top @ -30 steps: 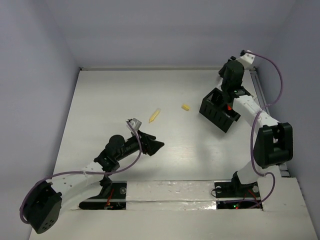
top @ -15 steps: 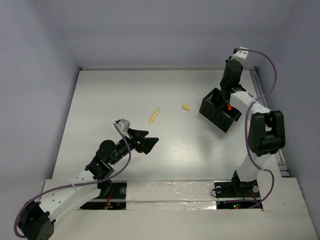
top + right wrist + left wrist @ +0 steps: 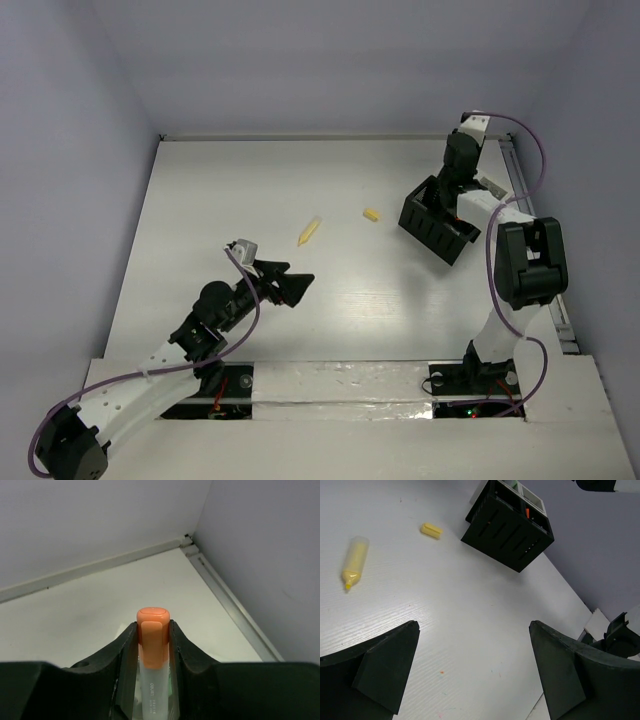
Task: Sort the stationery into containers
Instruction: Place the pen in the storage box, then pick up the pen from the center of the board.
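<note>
A yellow marker pen and a small yellow block lie on the table; both also show in the left wrist view, the pen and the block. The black slotted box stands at the right and shows in the left wrist view, with the white tray joined behind it. My left gripper is open and empty, low over the table, short of the yellow pen. My right gripper hangs over the box, shut on an orange marker pen held upright.
The back wall and right wall meet close behind the box, with a metal rail along the right edge. The table is bare white to the left of the yellow items.
My left arm has pulled back a little and its gripper now points towards the yellow items. My right wrist has tipped up over the box, the orange pen still in its jaws.
</note>
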Motion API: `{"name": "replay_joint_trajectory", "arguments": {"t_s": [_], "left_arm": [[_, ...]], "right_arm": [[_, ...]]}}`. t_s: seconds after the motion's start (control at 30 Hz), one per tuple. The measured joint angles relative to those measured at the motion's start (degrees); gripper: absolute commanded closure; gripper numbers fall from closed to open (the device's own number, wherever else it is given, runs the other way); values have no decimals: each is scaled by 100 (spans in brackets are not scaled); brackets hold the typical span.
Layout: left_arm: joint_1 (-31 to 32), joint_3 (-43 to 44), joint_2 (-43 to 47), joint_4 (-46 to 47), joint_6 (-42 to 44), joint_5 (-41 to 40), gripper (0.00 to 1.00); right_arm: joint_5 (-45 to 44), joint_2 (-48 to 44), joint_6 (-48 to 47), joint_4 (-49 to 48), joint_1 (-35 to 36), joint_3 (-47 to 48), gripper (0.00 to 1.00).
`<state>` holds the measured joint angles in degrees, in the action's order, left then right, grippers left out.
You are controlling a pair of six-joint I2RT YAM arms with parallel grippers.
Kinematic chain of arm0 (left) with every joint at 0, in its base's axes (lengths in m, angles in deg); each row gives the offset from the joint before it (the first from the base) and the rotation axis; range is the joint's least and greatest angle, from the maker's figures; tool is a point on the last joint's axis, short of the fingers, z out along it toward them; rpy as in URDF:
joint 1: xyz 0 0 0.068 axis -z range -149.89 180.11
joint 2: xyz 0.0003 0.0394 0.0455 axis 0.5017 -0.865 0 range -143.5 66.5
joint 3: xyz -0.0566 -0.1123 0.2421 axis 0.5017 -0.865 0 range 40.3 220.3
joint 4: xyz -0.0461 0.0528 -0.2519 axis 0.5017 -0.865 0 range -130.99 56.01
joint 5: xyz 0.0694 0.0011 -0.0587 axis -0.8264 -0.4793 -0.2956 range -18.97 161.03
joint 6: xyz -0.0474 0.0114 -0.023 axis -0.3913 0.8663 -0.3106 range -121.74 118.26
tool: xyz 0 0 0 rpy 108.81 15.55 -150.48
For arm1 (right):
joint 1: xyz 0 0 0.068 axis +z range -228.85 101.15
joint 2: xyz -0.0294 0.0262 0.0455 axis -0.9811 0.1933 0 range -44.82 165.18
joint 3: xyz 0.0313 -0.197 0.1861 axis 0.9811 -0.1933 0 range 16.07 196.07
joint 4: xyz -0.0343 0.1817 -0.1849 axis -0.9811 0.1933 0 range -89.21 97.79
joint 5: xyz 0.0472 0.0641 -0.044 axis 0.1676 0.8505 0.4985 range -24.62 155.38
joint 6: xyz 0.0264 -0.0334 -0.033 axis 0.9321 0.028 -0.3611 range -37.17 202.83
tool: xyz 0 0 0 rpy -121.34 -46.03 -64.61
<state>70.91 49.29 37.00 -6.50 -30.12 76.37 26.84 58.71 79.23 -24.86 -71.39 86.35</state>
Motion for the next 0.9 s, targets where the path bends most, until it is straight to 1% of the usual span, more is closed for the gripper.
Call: {"name": "replay_joint_trajectory", "arguments": {"t_s": [0.07,0.1,0.2,0.3,0.37,0.43,0.5,0.53,0.6,0.67,0.77,0.83,0.87,0.9], "left_arm": [[0,0,4,-7,0,-28,10],[0,0,7,-13,0,-37,10],[0,0,13,-35,2,-83,9],[0,0,28,-72,2,-122,9],[0,0,57,-90,2,-155,10],[0,0,87,-120,2,-219,10],[0,0,146,-179,2,-299,10],[0,0,190,-216,2,-380,10],[0,0,323,-328,2,-557,10],[0,0,522,-472,2,-769,10],[0,-4,903,-669,0,-1078,10],[0,-9,1178,-813,-2,-1290,10],[0,-11,1320,-874,-7,-1394,10],[0,-11,1445,-909,-9,-1488,10]], "right_arm": [[13,-13,92,42,0,-92,53],[24,-42,140,96,0,-116,39],[87,-186,291,225,0,-138,21],[251,-476,542,424,2,-138,15],[431,-745,691,540,42,-138,15],[654,-1008,782,597,118,-131,23],[960,-1237,852,671,306,-72,34],[1200,-1303,879,769,442,22,55],[1628,-1311,892,951,841,293,89],[1917,-1255,984,1241,1311,520,100],[2334,-1082,1196,1615,1963,695,100],[2664,-868,1427,1858,2356,706,84],[2787,-748,1499,1971,2485,706,75],[2924,-581,1620,2124,2632,706,56]]}}
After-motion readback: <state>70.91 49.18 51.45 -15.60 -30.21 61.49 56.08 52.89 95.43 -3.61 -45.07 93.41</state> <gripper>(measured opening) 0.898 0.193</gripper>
